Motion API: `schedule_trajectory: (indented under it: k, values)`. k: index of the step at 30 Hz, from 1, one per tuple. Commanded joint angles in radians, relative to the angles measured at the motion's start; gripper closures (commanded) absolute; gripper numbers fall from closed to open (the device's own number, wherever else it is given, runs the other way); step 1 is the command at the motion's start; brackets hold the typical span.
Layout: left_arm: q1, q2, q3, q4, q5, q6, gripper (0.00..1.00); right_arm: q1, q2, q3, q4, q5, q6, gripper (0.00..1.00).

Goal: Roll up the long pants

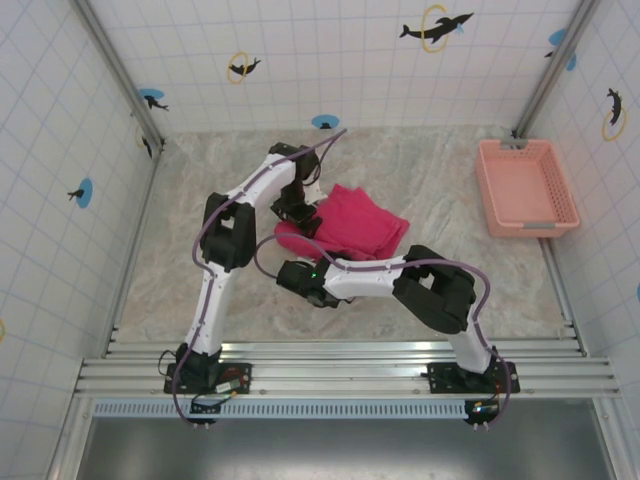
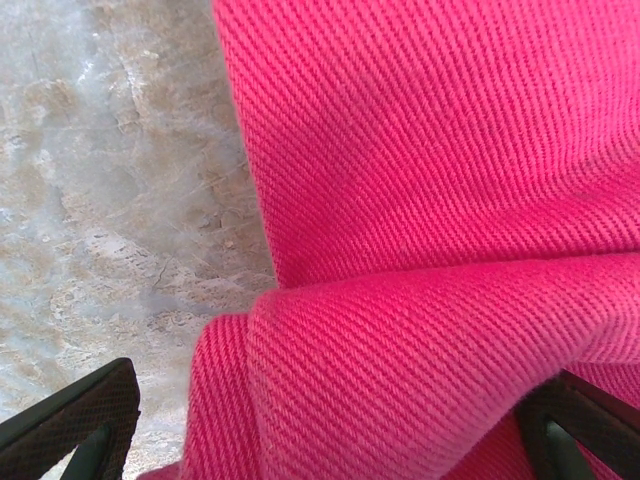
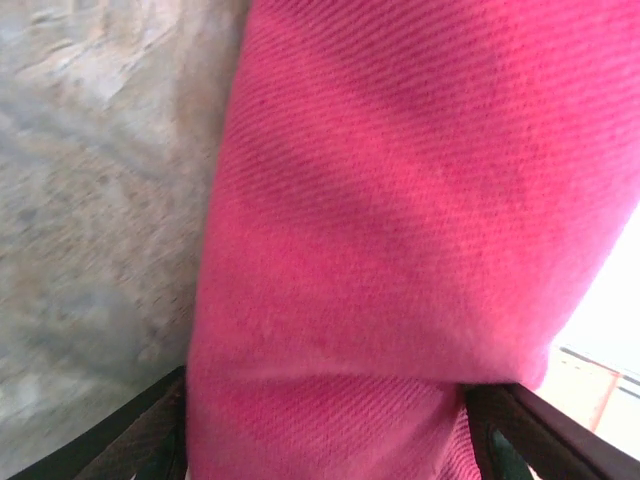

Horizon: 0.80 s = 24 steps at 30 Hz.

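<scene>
Risk: roll in the long pants, mid table, springs open bc L gripper only straddles the fold, jaws wide, one finger off cloth. L wrist sits at pants' 10 o'clock, R at 7. R gripper spans the roll; can't tell if it's clamping.

The bright magenta-pink long pants are woven cloth, matt, with a fine diagonal twill rib and a faintly fuzzy nap. The grey-beige table top looks like mottled stone, smooth with a dull sheen. The black fingers of the left gripper are matt, with a fine cross-hatched texture. At far right, the pale salmon-pink lattice basket is smooth plastic. The near silver rails are brushed metal.
</scene>
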Motion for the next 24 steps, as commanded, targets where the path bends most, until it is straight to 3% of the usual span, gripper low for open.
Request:
schedule_trajectory:
  k: [1,6,9,13,21,24]
  values:
    - [0.005,0.061,-0.021,0.019,-0.030,-0.003,0.03,-0.037,0.096,-0.013,0.014,-0.093,-0.011,0.33]
    - [0.008,0.055,-0.029,0.022,-0.021,0.001,0.02,-0.097,0.091,-0.009,0.006,-0.268,-0.049,0.67]
    - [0.014,0.041,-0.028,0.022,-0.024,-0.002,0.02,-0.128,0.071,-0.015,-0.011,-0.422,-0.098,0.80]
    - [0.037,0.004,-0.005,0.010,-0.048,-0.014,0.02,-0.149,0.014,0.001,-0.081,-0.644,-0.153,0.85]
    - [0.094,-0.135,0.025,-0.014,-0.168,-0.013,0.02,-0.267,-0.114,0.141,-0.305,-1.164,-0.040,0.88]
    - [0.095,-0.162,0.028,-0.035,-0.207,-0.018,0.02,-0.307,-0.113,0.228,-0.404,-1.293,-0.014,0.88]
